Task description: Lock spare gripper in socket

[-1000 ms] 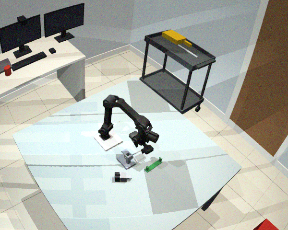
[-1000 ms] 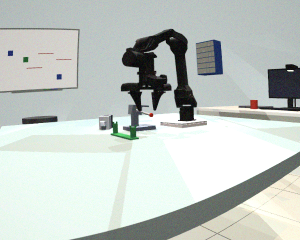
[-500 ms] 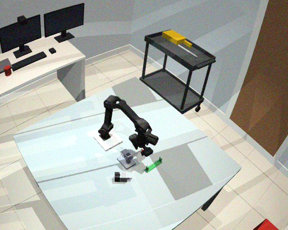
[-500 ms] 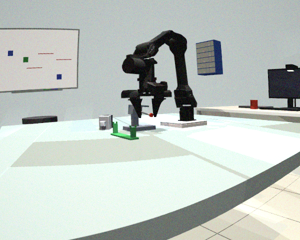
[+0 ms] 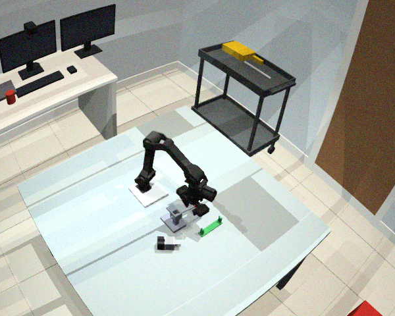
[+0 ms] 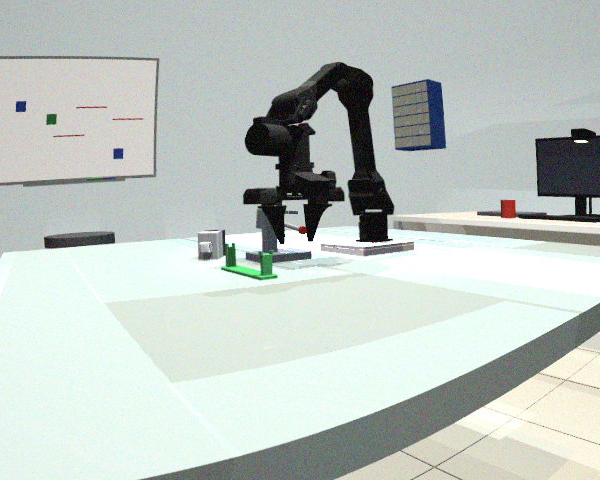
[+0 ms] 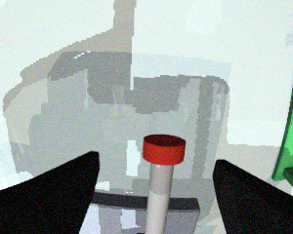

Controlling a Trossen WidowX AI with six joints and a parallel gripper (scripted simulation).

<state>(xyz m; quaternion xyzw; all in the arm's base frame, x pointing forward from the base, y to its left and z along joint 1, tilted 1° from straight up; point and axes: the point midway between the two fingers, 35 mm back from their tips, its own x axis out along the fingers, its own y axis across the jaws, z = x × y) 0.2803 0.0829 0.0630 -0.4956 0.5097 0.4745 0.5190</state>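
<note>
The open gripper (image 5: 197, 210) (image 6: 296, 241) (image 7: 157, 166) straddles the red-headed lock pin (image 5: 187, 209) (image 6: 302, 229) (image 7: 160, 190) at the pale table's (image 5: 122, 272) (image 6: 316, 330) middle in the top view. A dark cart (image 5: 258, 126) stands upper right; monitors (image 5: 87, 27) (image 6: 574, 165) sit upper left.

looks like a robotics lab | black robot arm (image 5: 179, 158) (image 6: 361, 136) bolted up on a worktable (image 5: 122, 268) (image 6: 310, 413) | desk (image 5: 97, 73) (image 6: 445, 221) with monitors (image 5: 87, 27) (image 6: 574, 165) | steel-grey utility cart (image 5: 230, 77) | whiteboard (image 6: 83, 93) on the wall
</note>
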